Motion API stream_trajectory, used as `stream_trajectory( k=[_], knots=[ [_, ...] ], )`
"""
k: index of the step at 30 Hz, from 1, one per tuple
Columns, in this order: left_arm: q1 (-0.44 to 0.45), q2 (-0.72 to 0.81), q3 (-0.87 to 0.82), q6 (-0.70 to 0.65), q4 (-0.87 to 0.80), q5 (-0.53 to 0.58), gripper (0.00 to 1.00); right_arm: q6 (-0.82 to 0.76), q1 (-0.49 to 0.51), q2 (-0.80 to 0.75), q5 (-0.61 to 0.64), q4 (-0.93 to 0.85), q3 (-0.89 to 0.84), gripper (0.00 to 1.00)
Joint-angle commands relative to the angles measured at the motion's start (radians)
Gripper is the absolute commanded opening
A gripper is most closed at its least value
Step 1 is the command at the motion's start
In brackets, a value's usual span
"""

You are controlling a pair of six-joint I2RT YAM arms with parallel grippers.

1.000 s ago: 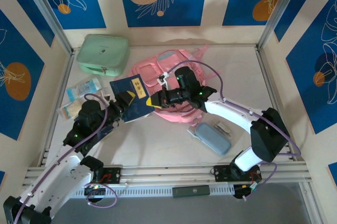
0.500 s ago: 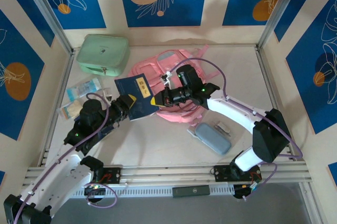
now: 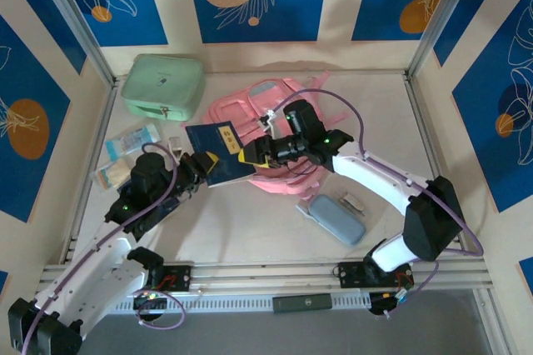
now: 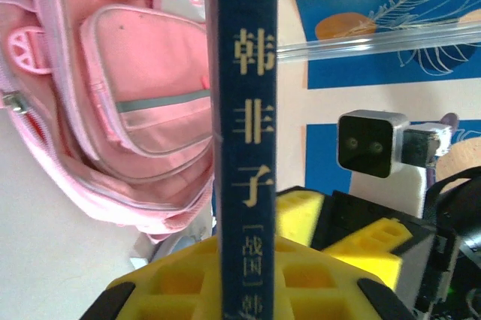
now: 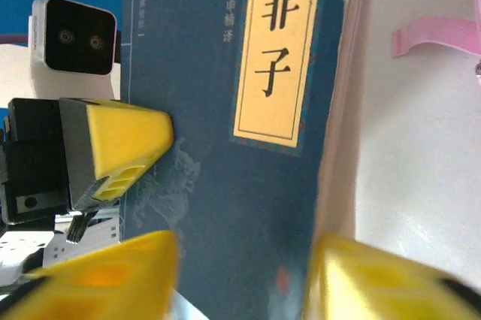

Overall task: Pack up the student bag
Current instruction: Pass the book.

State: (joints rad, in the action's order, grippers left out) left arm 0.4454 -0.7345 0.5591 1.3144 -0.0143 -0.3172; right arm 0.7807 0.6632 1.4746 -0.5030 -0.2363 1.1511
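The pink student bag [image 3: 271,105] lies at the back middle of the table; its front pockets [image 4: 143,95] show in the left wrist view. My left gripper [image 3: 202,165] is shut on a dark blue book [image 3: 215,142], its yellow fingers clamping the spine [image 4: 248,110] on both sides, lower end toward me. The book is held in the air at the bag's left side. My right gripper [image 3: 252,153] is open at the book's right edge. Its fingers [image 5: 98,275] stand apart over the blue cover [image 5: 225,185], with pink bag fabric [image 5: 342,110] beside it and the left finger [image 5: 124,143] on the cover.
A mint green zip case [image 3: 162,87] sits at the back left. Clear packets [image 3: 133,140] lie along the left rail. A grey-blue pencil case [image 3: 333,217] and a small white item [image 3: 354,201] lie right of centre, near the right arm.
The left gripper has barely moved. The right gripper has stayed at the book's right edge, shifting slightly right.
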Motion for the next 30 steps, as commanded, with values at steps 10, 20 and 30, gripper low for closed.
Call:
stream_trajectory(
  k=[10,20,30],
  knots=[
    [0.047,-0.092,0.120,-0.022,0.256,-0.066,0.00,0.271,-0.076,-0.002,-0.299,0.251,-0.054,0.99],
    [0.052,-0.140,0.146,-0.119,0.143,-0.031,0.00,0.335,-0.100,-0.021,-0.295,0.322,-0.094,0.40],
    [0.056,-0.171,0.160,-0.224,0.026,-0.014,0.33,0.256,-0.170,-0.054,-0.261,0.219,-0.101,0.00]
  ],
)
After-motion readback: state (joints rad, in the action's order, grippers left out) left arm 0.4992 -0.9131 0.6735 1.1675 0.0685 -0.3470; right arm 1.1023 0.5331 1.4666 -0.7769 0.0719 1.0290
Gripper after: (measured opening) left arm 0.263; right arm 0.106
